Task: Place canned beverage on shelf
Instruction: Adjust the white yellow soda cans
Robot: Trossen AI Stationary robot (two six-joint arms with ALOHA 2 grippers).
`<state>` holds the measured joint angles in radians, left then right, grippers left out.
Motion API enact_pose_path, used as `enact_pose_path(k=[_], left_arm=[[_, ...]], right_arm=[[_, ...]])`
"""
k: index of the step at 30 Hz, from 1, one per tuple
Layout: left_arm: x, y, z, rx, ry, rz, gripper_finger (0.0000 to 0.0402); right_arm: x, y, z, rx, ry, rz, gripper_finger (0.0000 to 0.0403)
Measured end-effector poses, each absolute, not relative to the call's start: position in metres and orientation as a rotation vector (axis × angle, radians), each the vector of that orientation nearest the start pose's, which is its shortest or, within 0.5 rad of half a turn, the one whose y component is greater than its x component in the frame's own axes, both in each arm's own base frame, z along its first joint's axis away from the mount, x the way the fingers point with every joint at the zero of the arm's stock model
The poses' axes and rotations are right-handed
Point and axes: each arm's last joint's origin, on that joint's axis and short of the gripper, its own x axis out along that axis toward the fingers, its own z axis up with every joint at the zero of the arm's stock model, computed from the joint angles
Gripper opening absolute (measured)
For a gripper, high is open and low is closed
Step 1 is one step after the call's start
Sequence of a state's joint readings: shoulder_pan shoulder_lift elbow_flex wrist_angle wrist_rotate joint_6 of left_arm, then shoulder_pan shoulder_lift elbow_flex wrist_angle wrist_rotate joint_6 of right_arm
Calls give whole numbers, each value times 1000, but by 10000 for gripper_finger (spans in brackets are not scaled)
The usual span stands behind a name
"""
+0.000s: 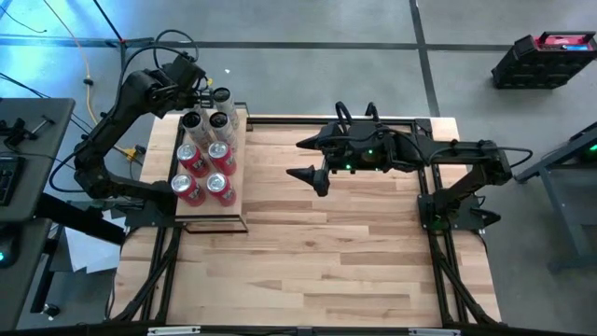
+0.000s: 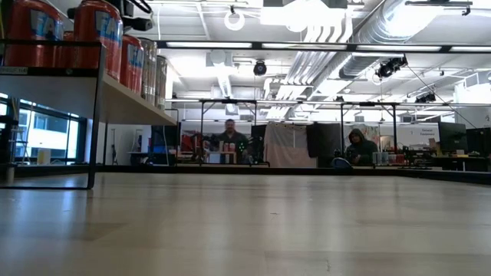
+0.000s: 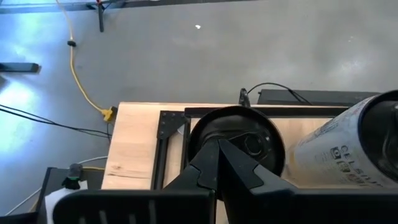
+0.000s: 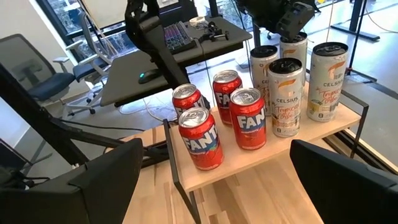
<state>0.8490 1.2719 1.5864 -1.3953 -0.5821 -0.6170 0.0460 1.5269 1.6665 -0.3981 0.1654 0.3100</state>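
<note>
Right fingers (image 4: 106, 171): two dark pads frame the right wrist view, spread wide with nothing between them.
Right gripper (image 1: 312, 161): hangs over the far middle of the table (image 1: 317, 252), pointed toward the shelf, well apart from it and from every can.
Shelf (image 1: 230, 201): narrow pale board in a thin black frame at the table's far left edge; in the low view it stands raised above the tabletop.
Red cans (image 4: 200, 138): four Fanta cans upright on the near half of the shelf, close together.
Pale cans (image 4: 284, 98): four tall slim cans, some lettered Celsius, upright on the far half of the shelf, just beside the red ones.
Left gripper (image 1: 207, 86): at the far end of the shelf, above the last pale cans; fingers pressed together, holding nothing.
Dark-topped can (image 3: 239, 142): directly under the left fingers in the left wrist view; whether they touch it cannot be told.
People (image 2: 230, 138): two seated figures far back in the room.
</note>
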Motion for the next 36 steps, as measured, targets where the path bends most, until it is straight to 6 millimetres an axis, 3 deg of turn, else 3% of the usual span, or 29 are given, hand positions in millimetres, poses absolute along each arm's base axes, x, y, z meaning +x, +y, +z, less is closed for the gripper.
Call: enact_pose_path(k=[4,10,17,21,36], left_arm=[[123,157,408,-622,731,1557,0],[125,135,420,-624,667,1443,0],[111,102,432,-666,590,1326,0],[105,91,430,-707,645,1303,0],[122,97,418,-677,757,1359,0]], right_arm=[[336,11,436,286,236,-158,392],[336,10,436,286,236,-161,392],[336,8,436,290,235,-165,392],[336,8,436,287,235,-165,392],[336,9,438,314,214,-164,392]])
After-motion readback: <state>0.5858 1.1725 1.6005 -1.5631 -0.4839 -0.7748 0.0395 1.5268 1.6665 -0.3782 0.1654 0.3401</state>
